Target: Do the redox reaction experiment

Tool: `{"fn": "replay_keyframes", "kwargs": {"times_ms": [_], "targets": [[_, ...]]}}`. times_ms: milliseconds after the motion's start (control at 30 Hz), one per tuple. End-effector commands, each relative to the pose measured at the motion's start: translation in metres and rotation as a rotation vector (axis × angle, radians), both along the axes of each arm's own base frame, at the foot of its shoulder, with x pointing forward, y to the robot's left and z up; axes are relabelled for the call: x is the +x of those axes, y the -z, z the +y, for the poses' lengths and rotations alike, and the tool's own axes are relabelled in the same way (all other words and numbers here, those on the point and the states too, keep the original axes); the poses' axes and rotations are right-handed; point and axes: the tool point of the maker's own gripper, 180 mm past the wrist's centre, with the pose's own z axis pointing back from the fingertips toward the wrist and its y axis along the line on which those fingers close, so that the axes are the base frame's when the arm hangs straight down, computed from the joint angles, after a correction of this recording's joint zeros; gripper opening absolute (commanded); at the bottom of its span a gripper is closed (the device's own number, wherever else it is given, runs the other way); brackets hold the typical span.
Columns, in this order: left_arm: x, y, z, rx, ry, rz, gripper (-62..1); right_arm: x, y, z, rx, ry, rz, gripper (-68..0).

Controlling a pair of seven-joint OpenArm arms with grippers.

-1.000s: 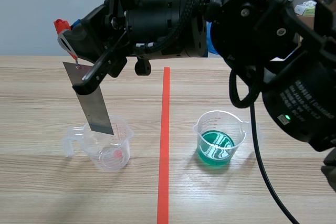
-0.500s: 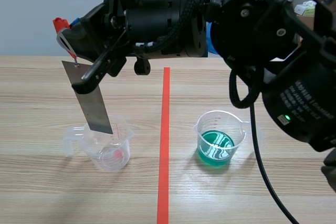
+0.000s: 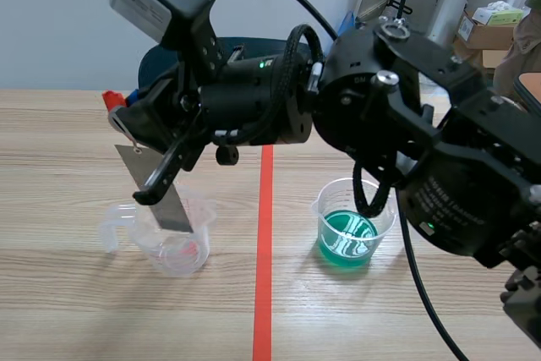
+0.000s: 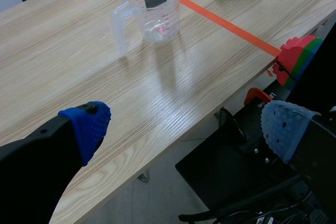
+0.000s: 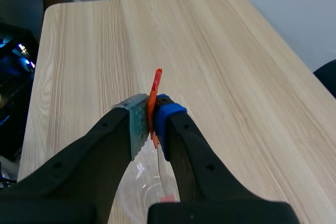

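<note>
Although the left jaws gape apart beyond the counter's point(image 3: 68, 293) edge, the right jaws are clamped on a red clip point(image 5: 155, 103) whose metal strip point(image 3: 173, 211) hangs into the clear cup point(image 3: 173, 247), left of the tape line point(image 3: 265, 234).

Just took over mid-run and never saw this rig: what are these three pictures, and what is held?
A robot with two black arms, each ending in two padded fingers. The wide picture looks from between the arms over a wooden table; the other two come from a camera on each wrist. On the table stand a clear cup and, across the red tape line, a cup of green liquid. The right arm reaches across, its right fingers shut on a red clip; from it a metal strip hangs, lower end inside the clear cup. The left fingers are open, holding nothing, by the table's edge.
</note>
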Motion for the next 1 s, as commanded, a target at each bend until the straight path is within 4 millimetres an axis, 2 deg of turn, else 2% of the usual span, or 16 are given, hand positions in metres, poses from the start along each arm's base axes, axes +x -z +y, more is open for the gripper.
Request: {"fn": "replay_keyframes", "kwargs": {"times_ms": [0, 200, 400, 967], "targets": [[0.002, -0.005, 0.000, -0.011, -0.007, -0.025, 0.6, 0.006, -0.008, 0.000, 0.028, 0.011, -0.025, -66.9], [0.002, -0.005, 0.000, -0.011, -0.007, -0.025, 0.6, 0.014, 0.012, -0.003, -0.001, 0.029, -0.064, -66.9], [0.002, -0.005, 0.000, -0.011, -0.007, -0.025, 0.6, 0.020, 0.022, -0.007, -0.025, 0.034, -0.134, -66.9], [0.002, -0.005, 0.000, -0.011, -0.007, -0.025, 0.6, 0.020, 0.023, -0.006, -0.026, 0.024, -0.181, -66.9]]}}
